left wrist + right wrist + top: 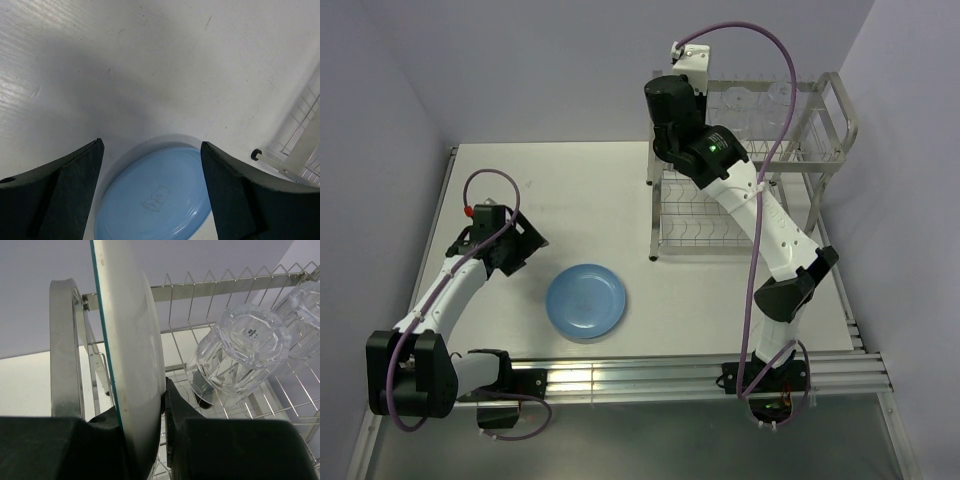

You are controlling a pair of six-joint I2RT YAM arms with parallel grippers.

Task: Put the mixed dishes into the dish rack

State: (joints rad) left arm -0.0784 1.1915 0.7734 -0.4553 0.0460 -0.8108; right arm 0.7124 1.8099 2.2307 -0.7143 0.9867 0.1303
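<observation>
White plate (pixel 132 350) stands on edge, clamped between the right gripper's (pixel 142 410) jaws at the dish rack (pixel 65 350); the left gripper (pixel 151 145) gapes above the light-blue plate (pixel 155 200).

The white plate (pixel 132 355) stands in the gap between a bar of the dish rack (pixel 65 350) and two glasses (pixel 240 350) (pixel 305 315).

Soft, even light, little glare.
Broad grey shadow crosses the worktop (pixel 165 65) above the left claw (pixel 151 150); sheen at frame's far left.
</observation>
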